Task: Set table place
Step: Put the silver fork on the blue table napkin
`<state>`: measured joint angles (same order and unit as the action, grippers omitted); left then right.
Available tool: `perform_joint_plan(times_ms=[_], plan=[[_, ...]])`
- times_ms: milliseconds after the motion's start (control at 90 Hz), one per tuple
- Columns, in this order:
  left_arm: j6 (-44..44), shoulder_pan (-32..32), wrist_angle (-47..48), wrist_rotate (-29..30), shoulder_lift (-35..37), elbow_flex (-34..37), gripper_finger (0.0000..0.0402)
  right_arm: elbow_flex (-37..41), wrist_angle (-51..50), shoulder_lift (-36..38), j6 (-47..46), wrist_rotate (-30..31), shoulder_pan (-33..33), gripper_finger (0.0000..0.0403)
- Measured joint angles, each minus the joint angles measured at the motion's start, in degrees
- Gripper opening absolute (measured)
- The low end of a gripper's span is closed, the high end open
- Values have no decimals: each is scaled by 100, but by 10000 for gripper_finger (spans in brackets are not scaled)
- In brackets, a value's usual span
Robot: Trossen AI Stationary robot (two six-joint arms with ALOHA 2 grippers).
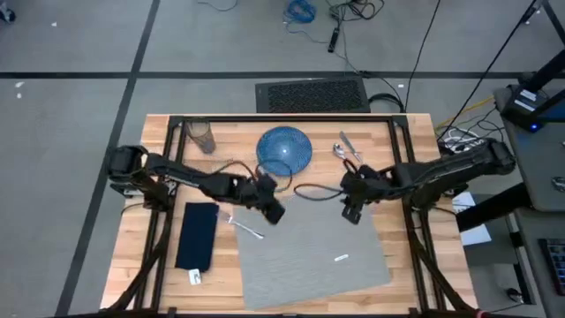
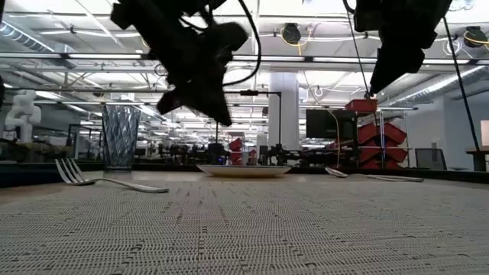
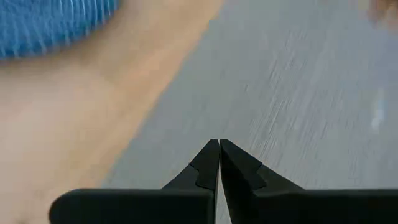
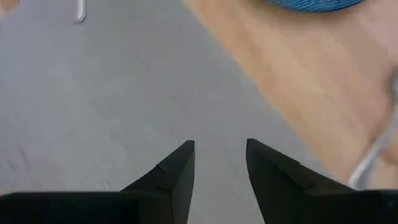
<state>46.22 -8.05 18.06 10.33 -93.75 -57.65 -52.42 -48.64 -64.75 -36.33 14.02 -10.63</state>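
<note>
Left end effector (image 1: 274,212), fingers together, hovers by your round blue speckled plate (image 1: 284,148): rigid, breakable; grip its rim.

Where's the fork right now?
High view: the fork lies across the grey placemat's upper left edge, below the left gripper.

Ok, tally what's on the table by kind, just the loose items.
placemat: 1
plate: 1
glass: 1
napkin: 1
fork: 1
other cutlery, beside the plate: 2, too small to tell which is which
white scraps, one on the placemat, one below the napkin: 2
Total: 9
</note>
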Motion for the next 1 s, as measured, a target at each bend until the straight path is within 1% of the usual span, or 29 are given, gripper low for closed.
perform_joint_plan(times_ms=[311,556,667,844,911,1000], plan=[[438,-749,688,0,-361,-2,0,0,-441,507,236,1,545,130],[890,-1217,1063,0,-621,-2,0,0,-517,542,385,0,709,130],[1098,-1403,1060,-70,-741,-4,0,0,-564,542,425,0,730,130],[1468,-1703,1074,-503,-741,-13,0,0,-780,542,441,87,730,130],[1506,-1838,1075,-812,-726,-13,0,0,-819,542,447,90,730,130],[1641,-2022,1086,-1405,-724,-13,0,0,-839,542,447,92,730,130]])
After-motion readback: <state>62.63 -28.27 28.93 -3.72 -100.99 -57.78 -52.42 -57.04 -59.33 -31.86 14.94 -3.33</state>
